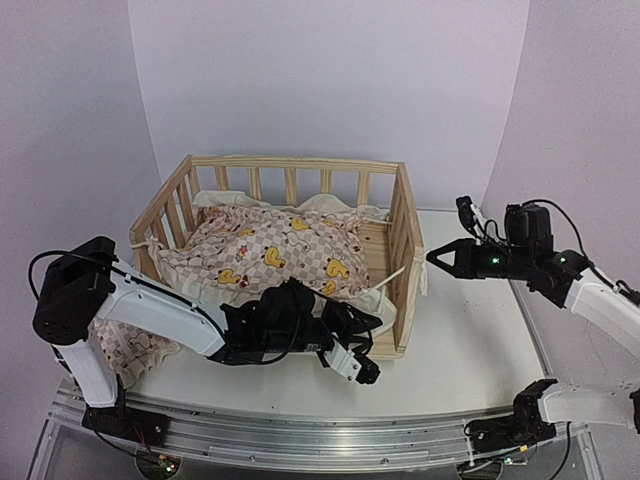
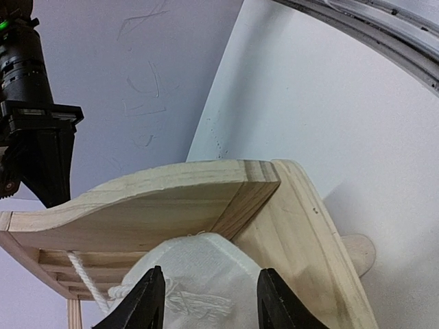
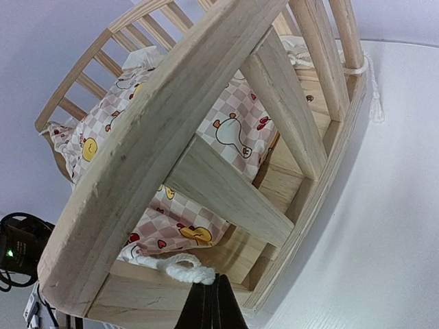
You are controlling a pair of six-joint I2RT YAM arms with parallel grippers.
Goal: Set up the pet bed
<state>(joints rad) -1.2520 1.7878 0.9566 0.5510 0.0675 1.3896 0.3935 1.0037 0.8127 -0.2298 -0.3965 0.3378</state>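
While the right hand (image 1: 435,256) is clenched, the left hand (image 2: 211,273) straddles the cushion (image 1: 280,245), grip unclear.

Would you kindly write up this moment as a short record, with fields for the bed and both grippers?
Frame: pet bed frame, pine, upright on the white table
Cushion: checked duck cushion, rumpled inside the frame, not lying flat
Stray fabric: checked cloth outside the frame's left end, on the table
Left gripper: open at the frame's near right corner, white cloth between its fingers
Right gripper: shut on the end of a white cord, close beside the frame's right side; contact unclear
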